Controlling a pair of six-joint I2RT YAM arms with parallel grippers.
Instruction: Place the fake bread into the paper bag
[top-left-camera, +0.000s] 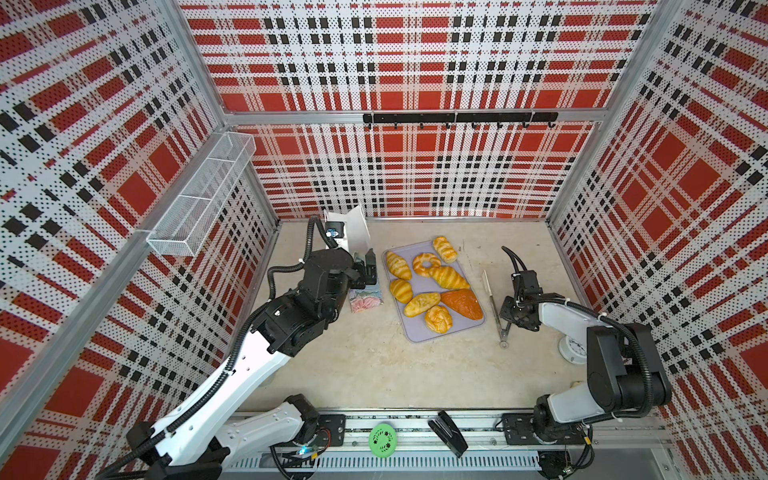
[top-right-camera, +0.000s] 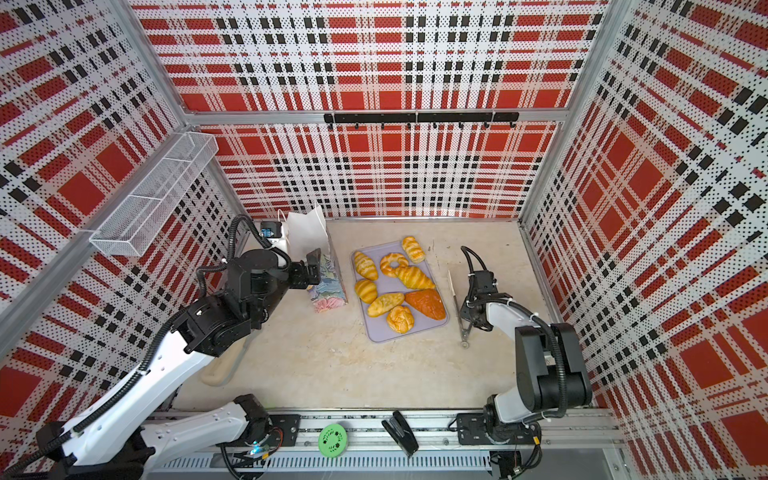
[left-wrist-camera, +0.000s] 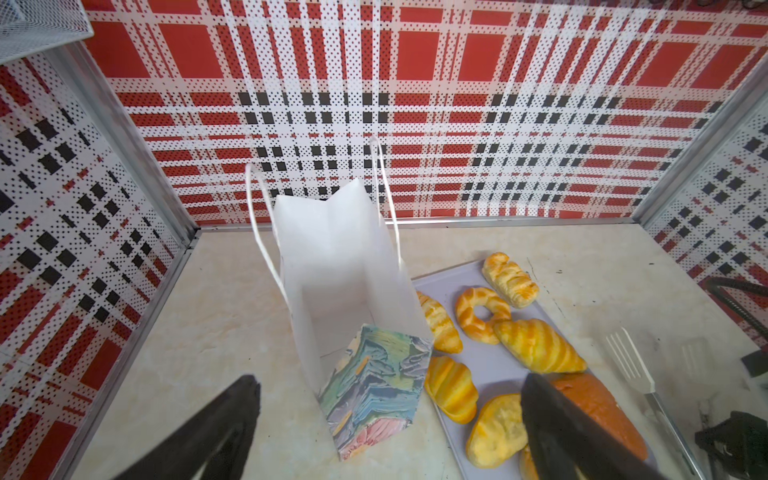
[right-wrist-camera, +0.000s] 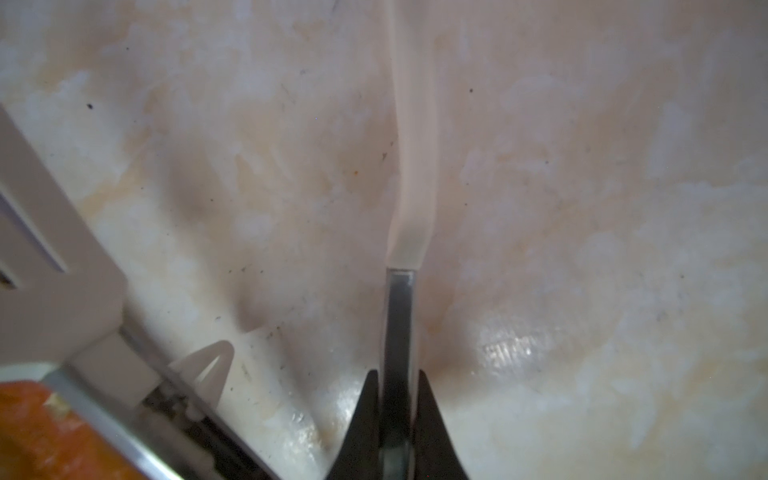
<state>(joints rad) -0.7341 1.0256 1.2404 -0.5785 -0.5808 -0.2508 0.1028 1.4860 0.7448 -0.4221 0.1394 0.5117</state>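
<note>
Left gripper is hovering by the near side of the paper bag, jaws standing spread wide and gripping nothing; the bag is standing upright at the back left of the table, mouth open and white lining showing. The fake bread, all eight pieces, is lying on the lavender tray just right of the bag. Further right, the right gripper is pinching fully closed on one metal arm of the tongs, which are resting on the table beside the tray.
</note>
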